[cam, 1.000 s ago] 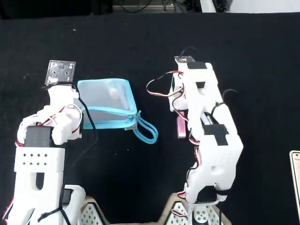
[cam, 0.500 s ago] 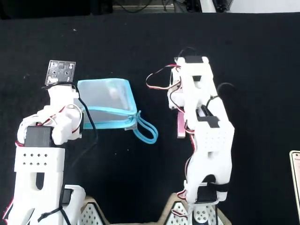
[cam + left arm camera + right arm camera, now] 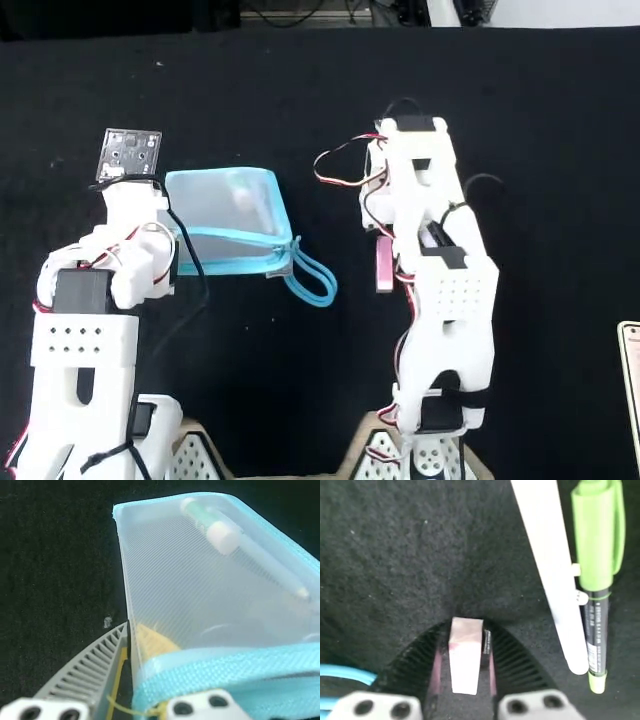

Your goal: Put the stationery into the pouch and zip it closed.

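Currently in hand: the loading step. One item is gripped but not lifted, and it is not yet at the pouch.
Pouch (image 3: 225, 215): translucent with light-blue trim. It is held up at one end over the black table cloth (image 3: 520, 120) in front of the left arm, its blue wrist loop (image 3: 315, 280) trailing toward the right arm.
Left gripper (image 3: 131, 635): its jaws are pressed together on the pouch's end seam, holding that end up.
Already inside: a white-capped tube (image 3: 222, 532) shows through the pouch wall in the left wrist view; the yellowish thing near the seam is the left gripper's own finger.
Right gripper (image 3: 466, 630): its jaws pinch a pink bar (image 3: 465, 660). In the high view the bar sits beside the right arm, well apart from the pouch and across the gap from the loop.
Waiting on the cloth: a white pen (image 3: 550, 570) and a green marker (image 3: 596, 555) lie side by side, touching or nearly so, just past the right gripper.
Pouch mouth: cannot tell how far the zip stands open.
Progress, as a judgement: partway through. Two pieces remain outside and one is in the grip, and zipping has not begun.
Next move calls for: taking the bar across to the loop-side end, lining it up lengthwise with the mouth and sliding it in while the left gripper braces the pouch.
Risk: the bar may catch on the blue trim or push the pouch along.
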`<state>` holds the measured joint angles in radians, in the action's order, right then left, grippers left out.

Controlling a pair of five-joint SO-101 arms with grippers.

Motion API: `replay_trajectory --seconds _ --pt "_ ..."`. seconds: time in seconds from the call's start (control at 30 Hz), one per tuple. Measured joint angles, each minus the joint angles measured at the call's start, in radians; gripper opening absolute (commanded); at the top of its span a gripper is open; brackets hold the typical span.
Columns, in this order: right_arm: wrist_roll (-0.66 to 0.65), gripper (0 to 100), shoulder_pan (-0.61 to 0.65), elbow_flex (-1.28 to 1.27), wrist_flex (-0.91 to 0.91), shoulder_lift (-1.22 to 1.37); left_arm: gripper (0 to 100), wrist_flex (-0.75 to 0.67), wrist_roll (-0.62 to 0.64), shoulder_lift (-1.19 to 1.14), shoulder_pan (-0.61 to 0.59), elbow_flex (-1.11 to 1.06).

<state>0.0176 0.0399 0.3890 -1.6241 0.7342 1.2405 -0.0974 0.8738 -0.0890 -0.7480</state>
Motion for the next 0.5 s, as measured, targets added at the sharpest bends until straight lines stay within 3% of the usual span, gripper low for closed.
replay_trajectory --seconds 0.17,0.37,0.5 --pt "0.002 1.1 0.009 -0.112 0.028 -0.13 3 0.0 0.0 0.0 0.0 0.0" --pt "0.002 1.1 0.064 -0.42 0.166 -0.468 3 0.0 0.0 0.0 0.0 0.0" --pt "0.002 1.1 0.104 -0.496 0.213 -0.651 3 0.0 0.0 0.0 0.0 0.0"
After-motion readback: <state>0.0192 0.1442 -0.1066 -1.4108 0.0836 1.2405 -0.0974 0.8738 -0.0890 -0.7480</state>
